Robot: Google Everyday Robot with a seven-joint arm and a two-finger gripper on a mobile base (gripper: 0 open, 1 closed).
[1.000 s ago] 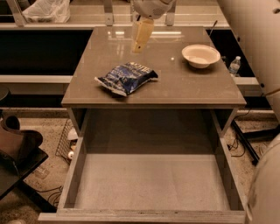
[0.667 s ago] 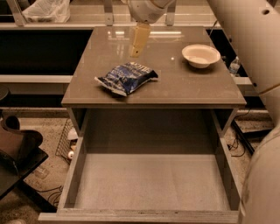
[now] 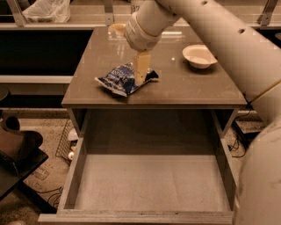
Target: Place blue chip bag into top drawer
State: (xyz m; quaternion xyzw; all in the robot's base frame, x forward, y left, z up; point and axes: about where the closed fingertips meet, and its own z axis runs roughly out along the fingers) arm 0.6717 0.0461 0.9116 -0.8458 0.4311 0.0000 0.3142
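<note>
The big pale arm reaches in from the right and ends at the gripper, which points down at a slant to the bench. The top drawer stands pulled out, below the gripper and nearer to me, with its pale bottom showing.

The blue chip bag lies flat on the bench right under the gripper. Most of the bag spreads to the left of the tip as I look. Its long axis runs slanted, from the front left to the back right. I cannot tell if the gripper is spread or pressed together, or if it touches the foil.

A white bowl sits well apart to the right and, I think, does not stand in the way. A white plastic bag lies far behind on the left.
</note>
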